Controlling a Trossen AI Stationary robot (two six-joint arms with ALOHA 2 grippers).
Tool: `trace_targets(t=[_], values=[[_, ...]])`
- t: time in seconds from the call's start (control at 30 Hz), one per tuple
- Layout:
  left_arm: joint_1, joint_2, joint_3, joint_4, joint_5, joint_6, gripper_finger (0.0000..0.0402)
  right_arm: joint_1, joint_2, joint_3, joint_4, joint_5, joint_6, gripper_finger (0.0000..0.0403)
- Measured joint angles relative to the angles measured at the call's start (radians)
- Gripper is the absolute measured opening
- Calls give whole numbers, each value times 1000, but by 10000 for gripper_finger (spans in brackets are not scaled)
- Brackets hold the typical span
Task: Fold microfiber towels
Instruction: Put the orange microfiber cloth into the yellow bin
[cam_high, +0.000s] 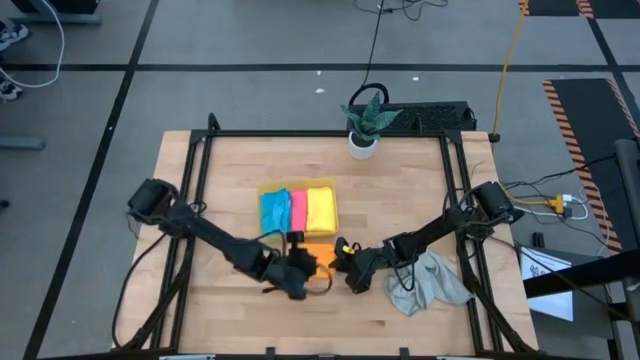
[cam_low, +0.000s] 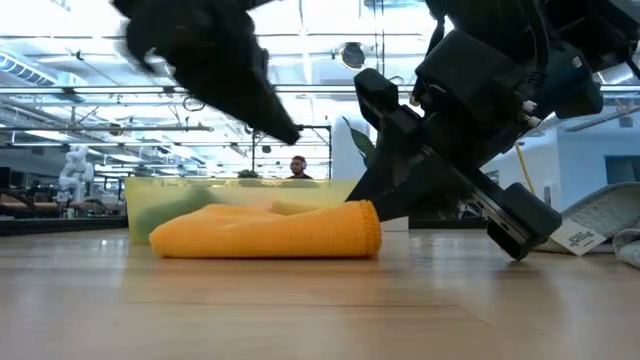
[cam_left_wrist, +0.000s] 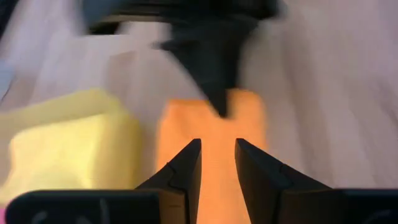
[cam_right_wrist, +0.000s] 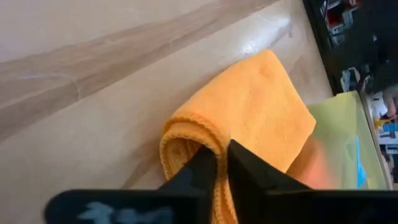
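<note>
The wooden desk (cam_high: 200, 200) carries every item. Its largest object is the translucent yellow plastic tray (cam_high: 331, 190) near the desk centre. Three folded towels lie in it side by side: the bright blue towel (cam_high: 275, 210), the pink towel (cam_high: 298, 208) and the yellow towel (cam_high: 321, 208).

The light grey towel (cam_high: 430, 282) lies crumpled and unfolded on the desk on the right side, under the right arm and well apart from the tray.

The orange towel (cam_right_wrist: 261, 112) lies folded on the desk just in front of the tray, between the two grippers. The low view shows it as a flat, rounded bundle with the tray wall directly behind it.

The right gripper (cam_right_wrist: 222, 163) sits at one end of the orange towel. Its fingers are nearly together and clamped on the rolled edge of the orange towel.

The left gripper (cam_left_wrist: 217, 163) hovers at the opposite end of the orange towel. Its fingers stand slightly apart, with the orange cloth visible through the gap; no cloth is pinched between them.

A small potted plant (cam_high: 365, 125) in a white pot stands at the far edge of the desk.

A person (cam_low: 297, 168) is visible far off in the room behind the desk.
</note>
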Motion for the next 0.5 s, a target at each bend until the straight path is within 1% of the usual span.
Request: trace_targets(t=[0.07,0.1,0.17,0.27,0.37,0.43,0.5], values=[[-29,20,0,1,20,94,102,0,0,0,-1,0,13,11],[-44,38,0,1,40,147,102,0,0,0,-1,0,25,6],[-70,77,-1,-4,57,240,102,0,-2,-1,0,0,48,8],[-94,132,-2,18,53,307,105,0,-3,-1,0,0,78,12],[-93,162,-1,28,22,276,125,0,-4,-1,-1,0,86,8],[-87,167,-1,6,-4,225,149,1,-4,-1,6,0,86,4],[-81,166,-1,5,1,182,178,1,-4,-1,6,-1,87,3]])
